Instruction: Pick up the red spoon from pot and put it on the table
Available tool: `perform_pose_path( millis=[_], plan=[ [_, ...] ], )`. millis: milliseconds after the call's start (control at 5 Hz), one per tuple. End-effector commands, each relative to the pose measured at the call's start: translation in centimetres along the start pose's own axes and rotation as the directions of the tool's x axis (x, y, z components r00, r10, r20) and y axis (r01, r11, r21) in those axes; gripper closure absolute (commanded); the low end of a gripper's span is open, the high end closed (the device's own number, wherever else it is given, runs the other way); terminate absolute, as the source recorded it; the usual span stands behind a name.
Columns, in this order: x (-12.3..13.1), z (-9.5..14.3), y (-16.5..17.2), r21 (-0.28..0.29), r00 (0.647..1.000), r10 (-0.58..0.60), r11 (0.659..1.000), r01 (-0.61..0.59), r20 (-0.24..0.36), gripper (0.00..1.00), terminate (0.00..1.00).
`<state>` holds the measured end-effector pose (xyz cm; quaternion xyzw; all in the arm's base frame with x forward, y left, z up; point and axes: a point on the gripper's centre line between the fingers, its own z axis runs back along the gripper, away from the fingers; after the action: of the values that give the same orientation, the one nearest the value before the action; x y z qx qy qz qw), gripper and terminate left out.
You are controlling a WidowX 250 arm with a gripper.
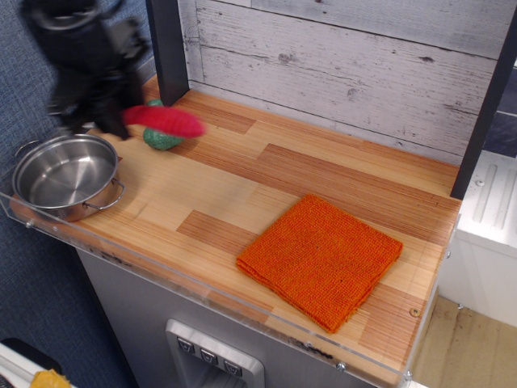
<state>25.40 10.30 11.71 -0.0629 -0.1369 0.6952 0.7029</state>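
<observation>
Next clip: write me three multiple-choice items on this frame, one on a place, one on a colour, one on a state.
1. Where is the red spoon?
A. in the pot
B. held in the air by the gripper
C. on the cloth

2. What colour is the folded cloth?
A. orange
B. blue
C. white

3. What is in the pot?
A. the spoon
B. the green toy
C. nothing

Answers: 1 B, the gripper holds it above the table. 2 A, it is plainly orange. 3 C, its bare steel floor shows.

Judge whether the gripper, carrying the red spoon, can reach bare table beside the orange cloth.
Probably yes: the gripper holds the red spoon above the table, and nothing stands between it and the orange cloth.
</observation>
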Motion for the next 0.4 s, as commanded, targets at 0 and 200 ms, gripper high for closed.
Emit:
perform_pose_path(
  millis=[0,200],
  plan=[
    [-5.8,-1.8,-3.4,-0.017,0.999,0.019,1.000,-0.019,0.030,1.00,0.00],
    [-7.6,-3.9,-4.9,-0.013,1.000,0.030,0.999,-0.030,-0.002,1.00,0.00]
  ],
)
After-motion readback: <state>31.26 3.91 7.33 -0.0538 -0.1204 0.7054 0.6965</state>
